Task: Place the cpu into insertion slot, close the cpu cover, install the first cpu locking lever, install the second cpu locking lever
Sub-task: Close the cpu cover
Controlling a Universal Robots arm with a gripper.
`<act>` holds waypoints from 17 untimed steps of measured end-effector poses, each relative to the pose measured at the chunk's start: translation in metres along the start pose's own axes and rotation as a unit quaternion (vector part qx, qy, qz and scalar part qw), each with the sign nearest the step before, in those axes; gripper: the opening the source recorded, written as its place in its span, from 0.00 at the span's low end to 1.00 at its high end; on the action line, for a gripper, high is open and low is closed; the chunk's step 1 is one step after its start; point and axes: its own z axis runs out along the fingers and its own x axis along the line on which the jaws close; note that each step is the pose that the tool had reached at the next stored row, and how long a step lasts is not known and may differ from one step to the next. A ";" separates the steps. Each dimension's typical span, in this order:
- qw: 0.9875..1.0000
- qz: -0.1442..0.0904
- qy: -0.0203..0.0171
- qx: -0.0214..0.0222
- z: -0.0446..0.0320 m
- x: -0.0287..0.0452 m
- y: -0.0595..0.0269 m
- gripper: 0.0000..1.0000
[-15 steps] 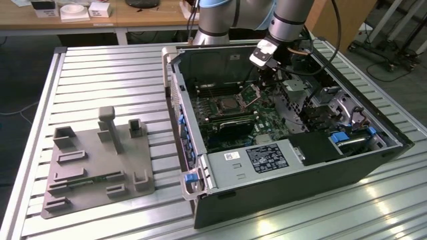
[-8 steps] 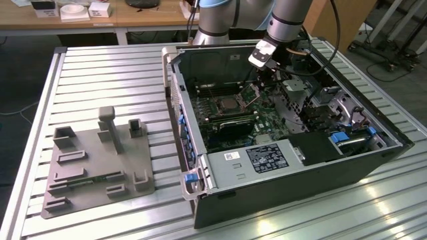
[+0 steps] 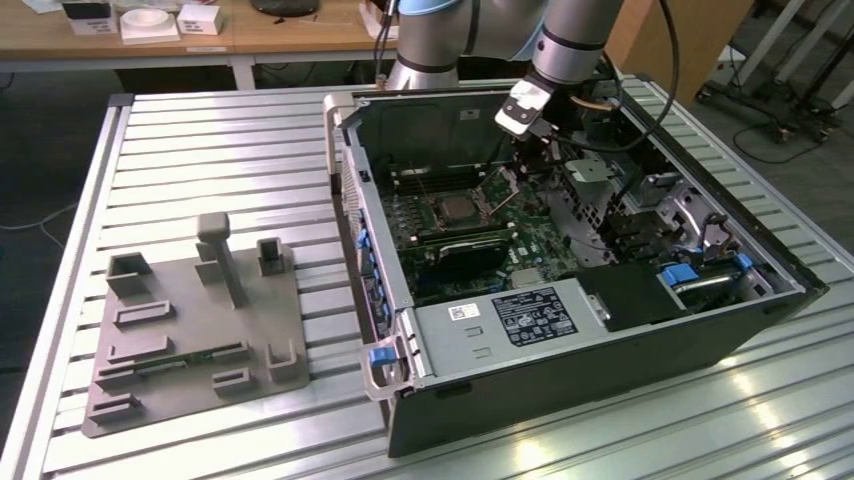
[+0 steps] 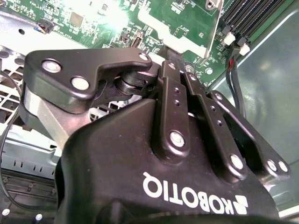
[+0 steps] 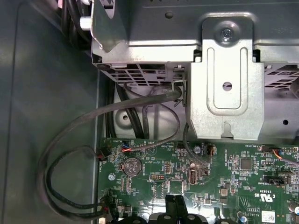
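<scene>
Black claw point(image 5: 176, 204), jaws pinched narrow, hangs over the green circuit board point(image 5: 233, 186); dropping carelessly could snag grey cables point(image 5: 93, 115).

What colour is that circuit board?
Green; the circuit board shows best in the first wrist view.

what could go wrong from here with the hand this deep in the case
1. The hand seems close over the green board; it might knock small parts there.
2. Loose grey cables loop beside the board and could snag on it.
3. The metal bracket nearby leaves little room to swing.
</scene>
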 end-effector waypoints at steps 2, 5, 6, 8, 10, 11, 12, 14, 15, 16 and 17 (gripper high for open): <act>1.000 0.000 0.000 0.000 0.0000 0.0000 -0.0011 0.11; 1.000 0.000 0.000 0.000 -0.0001 0.0000 -0.0032 0.11; 1.000 0.000 0.000 0.000 -0.0001 0.0001 -0.0039 0.11; 1.000 0.000 0.000 0.000 -0.0001 0.0001 -0.0054 0.11; 1.000 0.000 0.000 0.000 -0.0001 0.0001 -0.0069 0.11; 1.000 0.000 0.000 0.000 -0.0001 0.0001 -0.0077 0.11; 1.000 0.000 0.000 0.000 -0.0001 0.0001 -0.0084 0.11; 1.000 0.000 0.000 0.000 -0.0001 0.0001 -0.0097 0.11; 1.000 0.000 0.000 0.000 -0.0001 0.0002 -0.0103 0.11; 1.000 0.000 0.000 0.000 -0.0001 0.0002 -0.0110 0.11; 1.000 0.000 0.000 0.000 -0.0002 0.0002 -0.0116 0.11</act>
